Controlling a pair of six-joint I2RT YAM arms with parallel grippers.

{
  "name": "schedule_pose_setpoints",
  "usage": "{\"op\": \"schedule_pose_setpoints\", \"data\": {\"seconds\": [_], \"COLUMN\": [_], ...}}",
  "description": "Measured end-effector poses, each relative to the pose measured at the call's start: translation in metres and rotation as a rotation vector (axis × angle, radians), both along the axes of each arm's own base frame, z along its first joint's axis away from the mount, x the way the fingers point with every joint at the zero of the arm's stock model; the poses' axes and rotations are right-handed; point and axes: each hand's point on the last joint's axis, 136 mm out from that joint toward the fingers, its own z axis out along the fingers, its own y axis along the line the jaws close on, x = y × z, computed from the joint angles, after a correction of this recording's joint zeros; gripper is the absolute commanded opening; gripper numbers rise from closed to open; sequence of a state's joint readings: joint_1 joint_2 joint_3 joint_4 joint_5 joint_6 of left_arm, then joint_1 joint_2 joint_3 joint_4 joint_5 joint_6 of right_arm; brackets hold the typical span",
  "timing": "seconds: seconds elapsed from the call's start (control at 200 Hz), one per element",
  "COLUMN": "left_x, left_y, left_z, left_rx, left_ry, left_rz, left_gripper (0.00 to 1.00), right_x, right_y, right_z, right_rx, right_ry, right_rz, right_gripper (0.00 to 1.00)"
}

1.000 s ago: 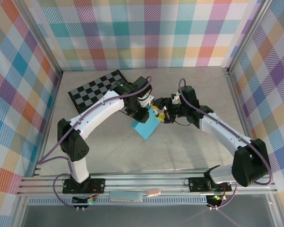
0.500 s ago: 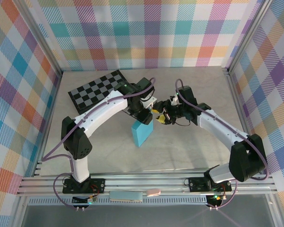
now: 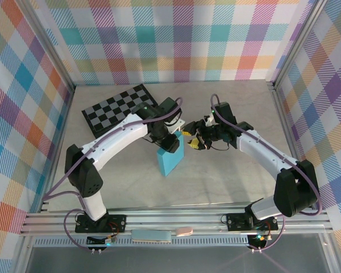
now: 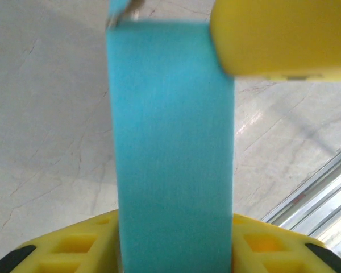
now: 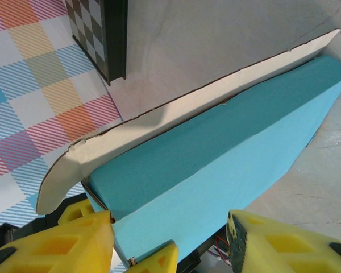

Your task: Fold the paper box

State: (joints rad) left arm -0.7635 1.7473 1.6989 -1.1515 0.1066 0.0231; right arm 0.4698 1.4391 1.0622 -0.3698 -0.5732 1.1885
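The paper box (image 3: 170, 160), slanting a moment ago, now stands on end, clasped by the left gripper (image 3: 170, 143), flap (image 5: 176, 114) unclosed; whether the right gripper (image 3: 190, 140) holds it, I can't tell.

Top camera looks down from high at the near edge over the pale marbled table (image 3: 131, 182); both wrist cameras sit close against the turquoise-blue card box (image 4: 170, 142) all three share.

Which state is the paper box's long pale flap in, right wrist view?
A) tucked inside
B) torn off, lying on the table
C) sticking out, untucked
C: the pale flap stands out past the long edge of the turquoise paper box, attached along that edge.
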Motion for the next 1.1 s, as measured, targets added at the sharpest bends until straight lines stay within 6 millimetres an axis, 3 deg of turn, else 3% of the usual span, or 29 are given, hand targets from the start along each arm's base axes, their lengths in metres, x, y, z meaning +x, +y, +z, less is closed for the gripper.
{"op": "schedule_pose_setpoints", "data": {"seconds": [0.13, 0.92, 1.1], "left_x": [-0.006, -0.006, -0.006], "left_y": [0.008, 0.008, 0.007], "left_z": [0.002, 0.003, 0.003], "left_rx": [-0.006, -0.014, -0.013], "left_ry": [-0.029, -0.055, -0.057], "left_rz": [-0.003, -0.03, -0.038], "left_gripper": [0.24, 0.24, 0.24], "right_x": [-0.002, 0.006, 0.004], "right_y": [0.001, 0.005, 0.004], "right_z": [0.0, 0.006, 0.022], "right_rx": [0.006, -0.026, -0.001], "right_ry": [0.009, 0.068, 0.034], "right_rz": [0.008, -0.065, -0.087], "right_gripper": [0.54, 0.57, 0.57]}}
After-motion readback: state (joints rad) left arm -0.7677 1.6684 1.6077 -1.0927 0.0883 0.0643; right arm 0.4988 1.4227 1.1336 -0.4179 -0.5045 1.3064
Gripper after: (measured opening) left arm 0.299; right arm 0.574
